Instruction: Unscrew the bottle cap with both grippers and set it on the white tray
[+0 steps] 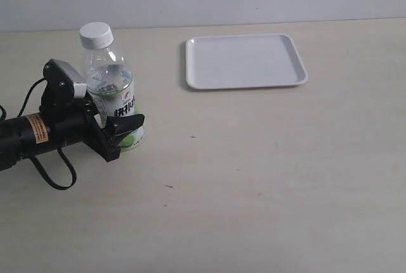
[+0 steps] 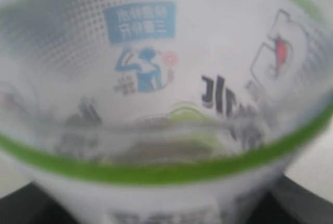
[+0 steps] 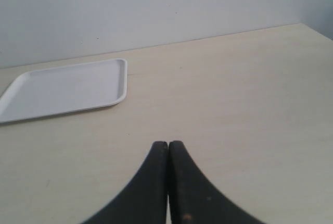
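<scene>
The bottle (image 1: pixel 111 86) stands upright on the table at the left, with the white ribbed bottle cap (image 1: pixel 96 33) screwed on top. My left gripper (image 1: pixel 120 124) reaches in from the left and is shut on the bottle's lower labelled part; one black finger (image 1: pixel 127 122) crosses the label in front. In the left wrist view the bottle's label (image 2: pixel 166 78) fills the picture, blurred. The white tray (image 1: pixel 244 61) lies at the back centre, holding nothing. My right gripper (image 3: pixel 168 145) is shut on nothing above bare table, out of the exterior view, with the tray (image 3: pixel 67 88) ahead of it.
A black cable (image 1: pixel 54 174) loops on the table under the left arm. The light wooden table (image 1: pixel 266 178) ends at a pale wall behind the tray.
</scene>
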Motion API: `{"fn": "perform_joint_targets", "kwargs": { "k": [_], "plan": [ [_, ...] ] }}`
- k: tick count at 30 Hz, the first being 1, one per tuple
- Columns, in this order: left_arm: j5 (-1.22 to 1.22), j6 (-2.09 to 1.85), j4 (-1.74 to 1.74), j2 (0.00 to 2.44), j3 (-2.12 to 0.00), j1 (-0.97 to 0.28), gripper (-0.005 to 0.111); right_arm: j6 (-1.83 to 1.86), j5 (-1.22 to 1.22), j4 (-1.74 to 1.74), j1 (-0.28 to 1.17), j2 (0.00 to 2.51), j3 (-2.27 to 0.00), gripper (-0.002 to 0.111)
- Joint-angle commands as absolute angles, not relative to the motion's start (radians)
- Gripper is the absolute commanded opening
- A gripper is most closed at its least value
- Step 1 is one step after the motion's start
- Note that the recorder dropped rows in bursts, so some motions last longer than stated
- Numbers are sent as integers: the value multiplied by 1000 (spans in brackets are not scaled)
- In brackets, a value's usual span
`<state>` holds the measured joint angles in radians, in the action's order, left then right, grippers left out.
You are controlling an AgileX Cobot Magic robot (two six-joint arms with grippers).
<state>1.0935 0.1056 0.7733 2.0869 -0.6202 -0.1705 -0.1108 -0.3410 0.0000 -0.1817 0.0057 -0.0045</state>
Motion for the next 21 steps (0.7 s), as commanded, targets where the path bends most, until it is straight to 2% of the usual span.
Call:
{"fn": "perform_joint_targets", "kwargs": {
  "k": [1,15,21],
  "plan": [
    [1177,171,833,2088,-627,-171,1,-109,-334,0,-187,0,0,0],
    [961,180,945,1937,-627,-177,0,-109,-332,0,-187,0,0,0],
    [890,86,945,1929,-627,-234,0,-102,-198,0,-187,0,0,0]
  ]
}}
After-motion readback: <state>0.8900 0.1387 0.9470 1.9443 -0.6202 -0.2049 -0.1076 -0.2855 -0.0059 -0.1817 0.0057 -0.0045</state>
